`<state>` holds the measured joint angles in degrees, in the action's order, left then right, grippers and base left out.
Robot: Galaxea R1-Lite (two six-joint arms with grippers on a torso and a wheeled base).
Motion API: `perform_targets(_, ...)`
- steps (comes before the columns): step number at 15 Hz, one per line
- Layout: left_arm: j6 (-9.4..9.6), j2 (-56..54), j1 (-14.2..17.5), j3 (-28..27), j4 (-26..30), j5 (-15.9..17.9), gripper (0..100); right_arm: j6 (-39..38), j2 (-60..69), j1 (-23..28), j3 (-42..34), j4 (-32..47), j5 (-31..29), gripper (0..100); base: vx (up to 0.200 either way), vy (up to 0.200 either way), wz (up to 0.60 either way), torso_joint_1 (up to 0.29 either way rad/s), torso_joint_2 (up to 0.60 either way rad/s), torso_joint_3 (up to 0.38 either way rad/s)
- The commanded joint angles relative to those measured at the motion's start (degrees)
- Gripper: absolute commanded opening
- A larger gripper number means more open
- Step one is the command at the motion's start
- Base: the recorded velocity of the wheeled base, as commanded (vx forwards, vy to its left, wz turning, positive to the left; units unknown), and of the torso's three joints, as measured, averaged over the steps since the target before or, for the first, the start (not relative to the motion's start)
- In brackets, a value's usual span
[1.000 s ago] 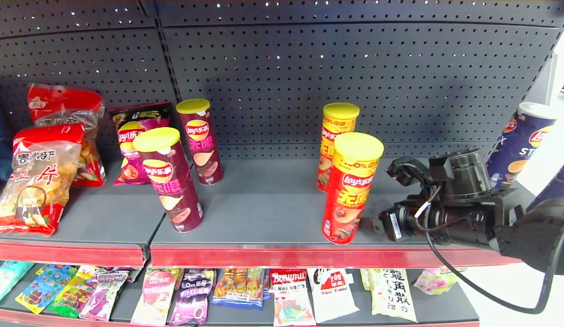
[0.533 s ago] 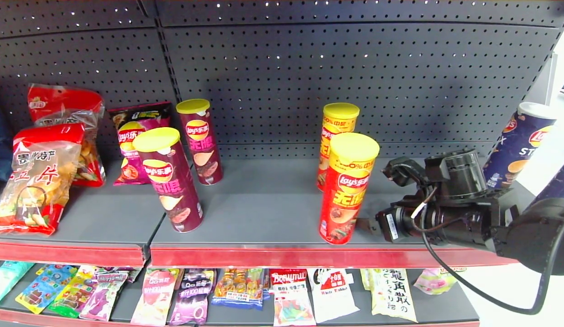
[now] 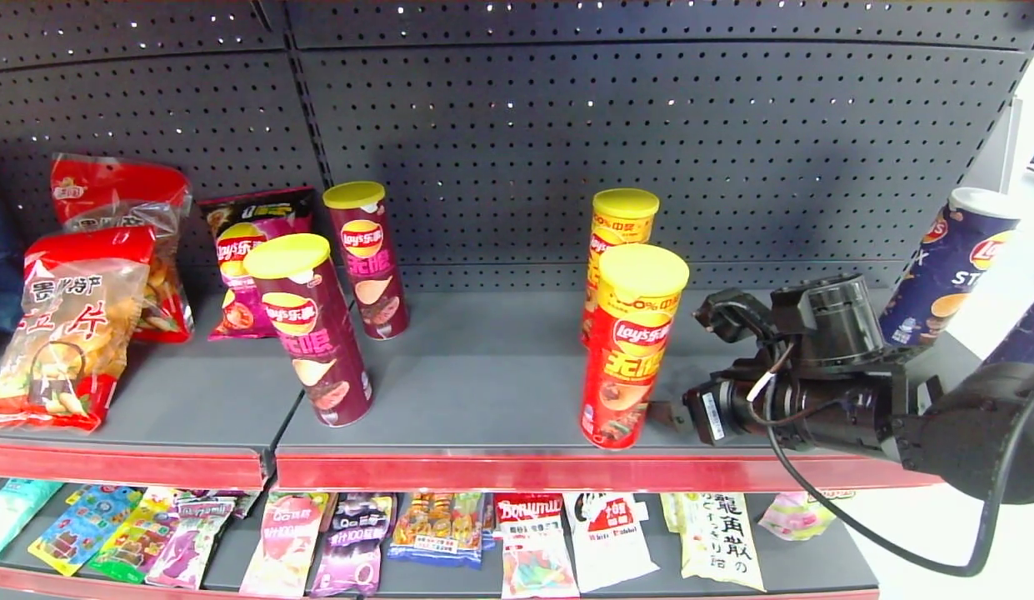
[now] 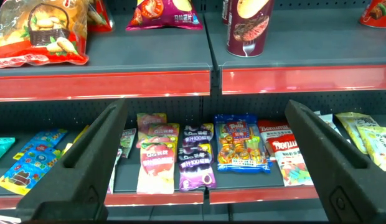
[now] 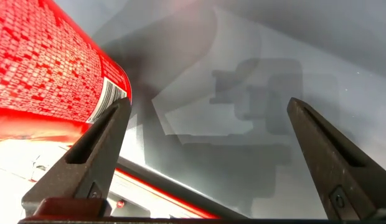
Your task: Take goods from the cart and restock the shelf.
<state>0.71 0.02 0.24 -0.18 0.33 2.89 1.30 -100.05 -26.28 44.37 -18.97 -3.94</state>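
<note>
A red chip can [image 3: 631, 350] with a yellow lid stands near the front edge of the grey shelf [image 3: 483, 375]. My right gripper [image 3: 662, 412] is low beside its base on the right, open, with one finger [image 5: 96, 155] against the red chip can [image 5: 50, 74] and nothing between the fingers. A matching can [image 3: 621, 225] stands just behind. My left gripper [image 4: 207, 106] is open and holds nothing, in front of the lower shelf of snack packets [image 4: 199, 162].
Two maroon cans [image 3: 310, 329] [image 3: 367, 258] stand left of centre, with a purple bag [image 3: 248, 258] and red snack bags [image 3: 67, 325] further left. A blue can [image 3: 950, 267] stands at the far right. The red shelf lip [image 3: 517, 471] runs along the front.
My right arm has moved a little to the left, and the red can has shifted left along the shelf with it.
</note>
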Motion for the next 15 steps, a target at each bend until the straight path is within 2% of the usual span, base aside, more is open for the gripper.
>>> perform_targets(1,0.0,-0.02,0.02,0.01,0.02,0.01,100,-0.07,-0.32,-0.17,0.19,-0.02,-0.02,100,0.0,0.0,0.0,0.0,0.0,0.0)
perform_targets(9,0.0,-0.02,0.02,0.01,0.02,0.01,100,-0.07,2.05,0.62,-0.87,0.07,-0.46,100,0.0,0.0,0.0,0.0,0.0,0.0)
perform_targets(12,0.0,-0.02,0.02,0.01,0.02,0.01,100,0.1,11.37,1.85,-7.72,0.51,-1.6,100,0.0,0.0,0.0,0.0,0.0,0.0)
perform_targets(14,0.0,-0.02,0.02,0.01,0.02,0.01,100,0.19,21.39,2.38,-17.48,0.69,-1.42,100,0.0,0.0,0.0,0.0,0.0,0.0)
perform_targets(15,0.0,-0.02,0.02,0.01,0.02,0.01,100,0.19,23.67,2.82,-19.68,0.69,-1.34,100,0.0,0.0,0.0,0.0,0.0,0.0)
